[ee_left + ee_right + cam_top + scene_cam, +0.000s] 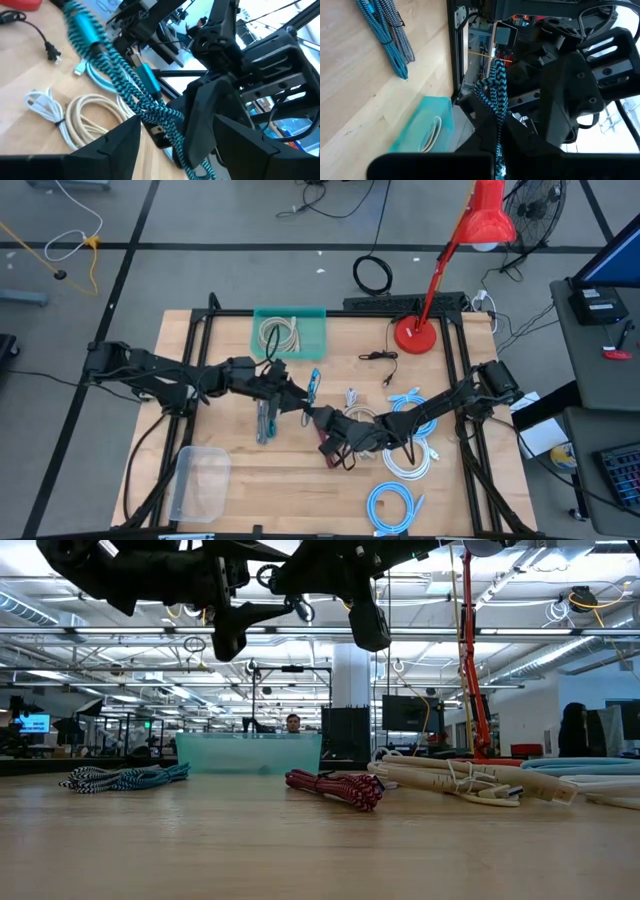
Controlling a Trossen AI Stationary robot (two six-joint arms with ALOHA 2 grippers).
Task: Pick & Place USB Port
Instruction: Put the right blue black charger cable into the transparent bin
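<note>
A teal-and-black braided USB cable (314, 382), bundled, is lifted above the table's middle, and both grippers meet at it. In the left wrist view the cable (120, 65) runs between the fingers of my open left gripper (177, 150), with its teal metal plugs (85, 30) beyond them. Whether those fingers touch it I cannot tell. My right gripper (495, 150) is shut on the cable (495, 85). From above, the left gripper (297, 398) comes from the table's left and the right gripper (318, 418) from its right. My right gripper holds the braided cable bundle by its lower part (496, 127), pinched between the two fingers. The gripper's own body hides the exact spot. The bundle is lifted clear of the table and stands up past the fingers toward the left gripper (570, 90).
A teal bin (255, 330) holding a beige cable (280, 333) sits at the far edge, and a red lamp base (412, 335) stands to its right. On the table lie a red cable (335, 450), a blue-grey bundle (265, 420), white coils (405, 460), light-blue coils (390, 505) and a clear tub (200, 480).
</note>
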